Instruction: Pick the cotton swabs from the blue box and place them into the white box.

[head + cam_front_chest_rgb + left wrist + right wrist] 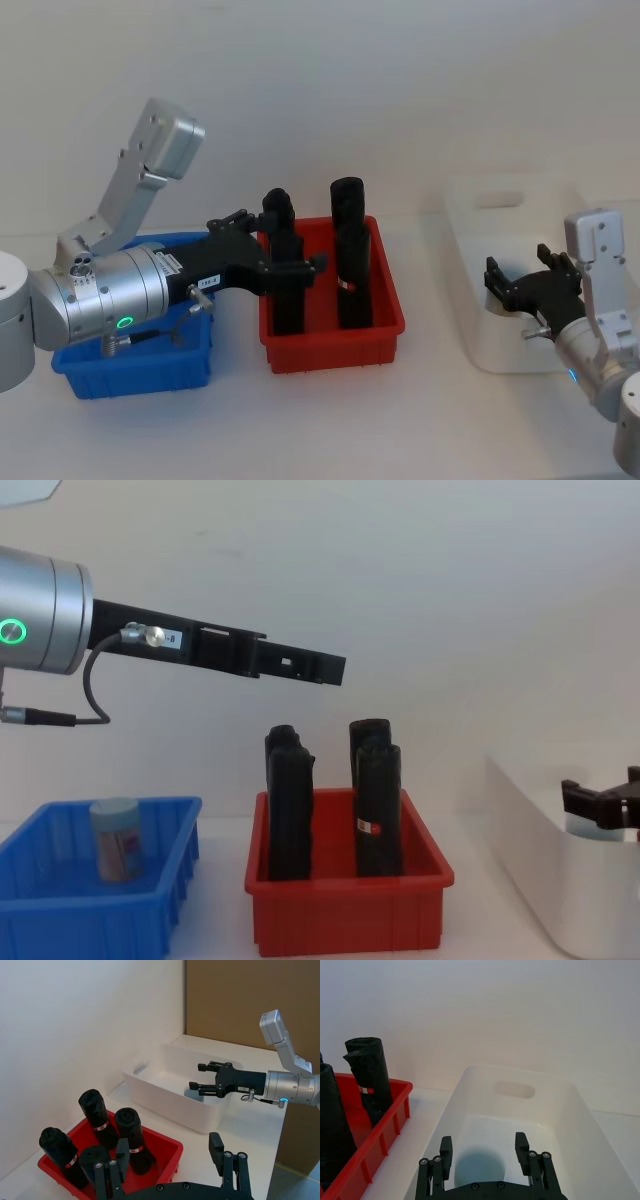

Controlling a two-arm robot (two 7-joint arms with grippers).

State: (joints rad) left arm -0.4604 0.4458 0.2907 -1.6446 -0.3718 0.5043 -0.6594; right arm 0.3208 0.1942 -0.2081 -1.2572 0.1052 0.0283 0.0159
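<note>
The right claw (483, 1139) hangs low inside the white box (470, 1080), its fingers spread wider than the pale blue lid of the cotton swab jar (479, 1167) directly beneath them. They are not pinching it, and the jar looks to be resting on the floor of the box towards the near end. Over to the left, the left claw (169, 1146) is also spread and holding nothing. It is parked high in the air above the red bin (330, 350), clear of the tall black rolls (347, 255) standing in it. Further left, the blue box (100, 900) sits on the counter (420, 420) with another jar of swabs (117, 838) upright inside it, so I'd say the job is only partly done. The risk on the right is a fingertip brushing the lid as the claw lifts, which would tip the jar over in the box. On the left, the arm has to swing back and drop into the blue box. If it comes down too early over the red bin it will knock the rolls over, and an off-centre approach could shove the light jar against the blue wall instead of gripping it.
</note>
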